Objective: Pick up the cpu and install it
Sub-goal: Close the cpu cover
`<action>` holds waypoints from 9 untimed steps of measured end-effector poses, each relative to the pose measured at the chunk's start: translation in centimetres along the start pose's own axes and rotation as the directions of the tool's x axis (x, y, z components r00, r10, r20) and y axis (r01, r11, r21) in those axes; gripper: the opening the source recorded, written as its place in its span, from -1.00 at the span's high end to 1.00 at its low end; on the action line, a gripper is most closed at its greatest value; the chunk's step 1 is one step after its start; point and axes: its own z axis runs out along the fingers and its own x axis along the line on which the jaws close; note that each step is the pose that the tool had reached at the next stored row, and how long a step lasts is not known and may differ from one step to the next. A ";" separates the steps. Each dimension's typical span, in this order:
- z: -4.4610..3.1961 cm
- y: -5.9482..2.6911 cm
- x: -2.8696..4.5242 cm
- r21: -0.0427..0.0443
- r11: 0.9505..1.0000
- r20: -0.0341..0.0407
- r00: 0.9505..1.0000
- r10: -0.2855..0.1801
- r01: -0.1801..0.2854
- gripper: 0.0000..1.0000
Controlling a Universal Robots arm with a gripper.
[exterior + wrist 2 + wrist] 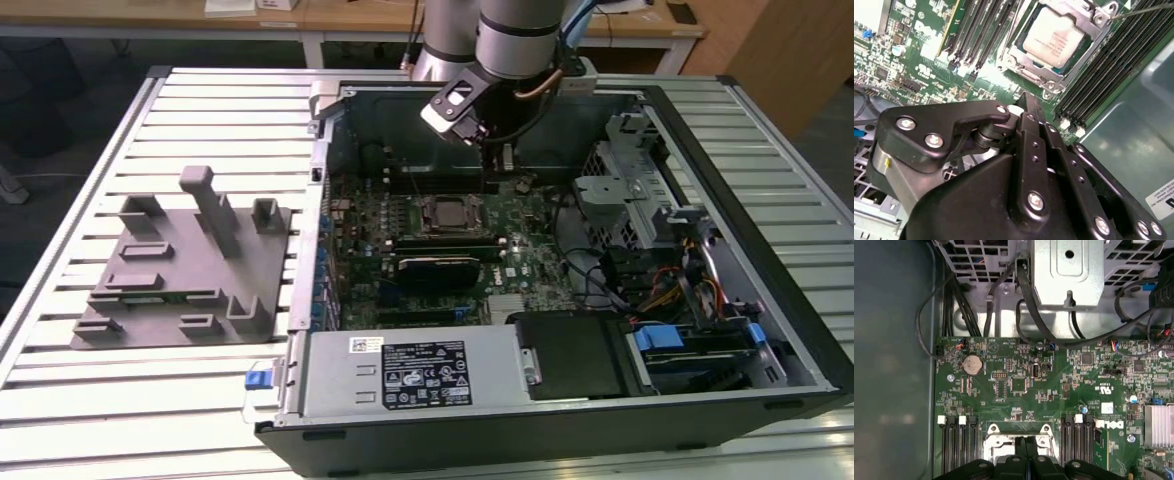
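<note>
The cpu [1056,40], a silvery square chip, lies flat in the metal-framed socket [1019,60] on the green motherboard. In the exterior view the cpu [449,212] sits mid-board inside the open computer case. My gripper [1025,100] hangs just above the board beside the socket, its black fingers pressed together with nothing between them. In the first wrist view the gripper [1026,441] stands over the socket's silver frame [996,440]. The exterior view has the gripper [498,182] slightly toward that view's right and behind the socket.
Memory slots [1134,55] flank the socket. A drive cage [1069,270] and black cables [1029,305] line the board's edge. A heatsink [1159,425] stands nearby. A grey fixture plate [187,270] with upright posts lies on the exterior view's left; the power supply [400,370] is at the front.
</note>
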 end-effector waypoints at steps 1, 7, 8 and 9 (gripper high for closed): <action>-0.02 0.00 -0.01 0.005 1.000 0.001 1.000 0.000 0.000 0.79; -0.01 0.00 -0.01 0.007 1.000 0.001 1.000 0.000 0.000 0.79; 0.01 0.00 0.00 0.007 1.000 0.000 1.000 0.000 0.000 0.79; 0.04 -0.04 0.00 0.007 1.000 0.000 1.000 0.000 0.000 0.79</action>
